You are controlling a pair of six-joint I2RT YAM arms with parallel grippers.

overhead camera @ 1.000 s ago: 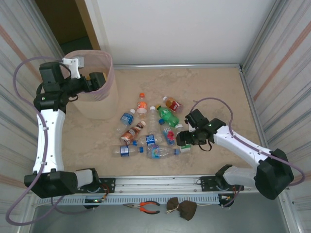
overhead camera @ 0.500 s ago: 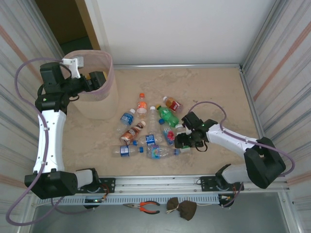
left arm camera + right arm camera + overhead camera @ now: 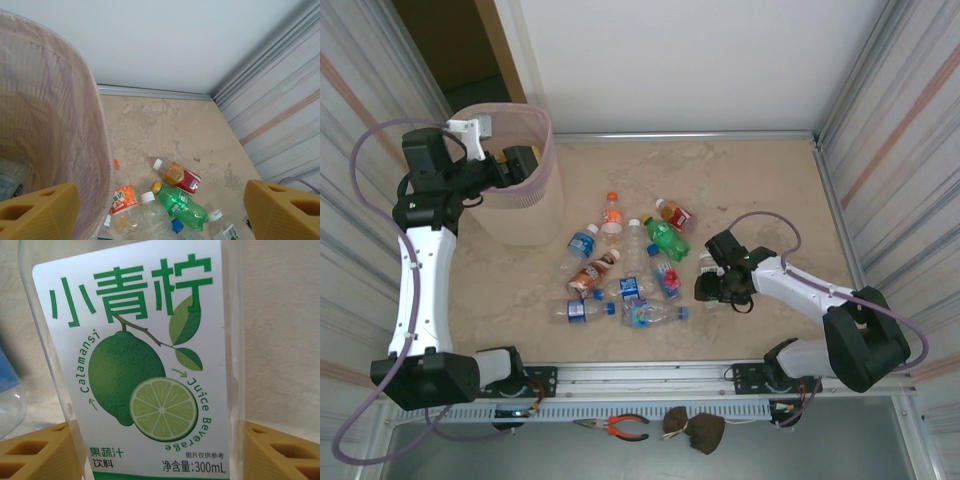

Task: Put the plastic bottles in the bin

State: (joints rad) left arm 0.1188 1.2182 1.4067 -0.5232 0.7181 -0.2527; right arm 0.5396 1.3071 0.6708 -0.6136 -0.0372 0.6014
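Right gripper [image 3: 705, 285]: low on the table [image 3: 760, 190], well apart from the bin [image 3: 525, 215], on the bottle heap's side away from the bin. Clamps a clear lime-label bottle [image 3: 150, 365], yellow fingers [image 3: 35, 452] pressed to both flanks of it, label with a whole and a cut lime turned toward the wrist camera. Left gripper [image 3: 520, 165]: up at the bin's rim, above the edge of the opening, spread wide with nothing between its fingers. Bin: upright, beige, lined with a pink bag [image 3: 75, 125] folded over the rim. Other plastic bottles [image 3: 630, 280]: lying loose on the table in a heap near the bin. Blue-label one [image 3: 582, 243] just beside the bin's wall, orange-capped one [image 3: 612, 212] a little farther from the bin, green one [image 3: 665, 238] and red-label one [image 3: 675, 213] farther still.
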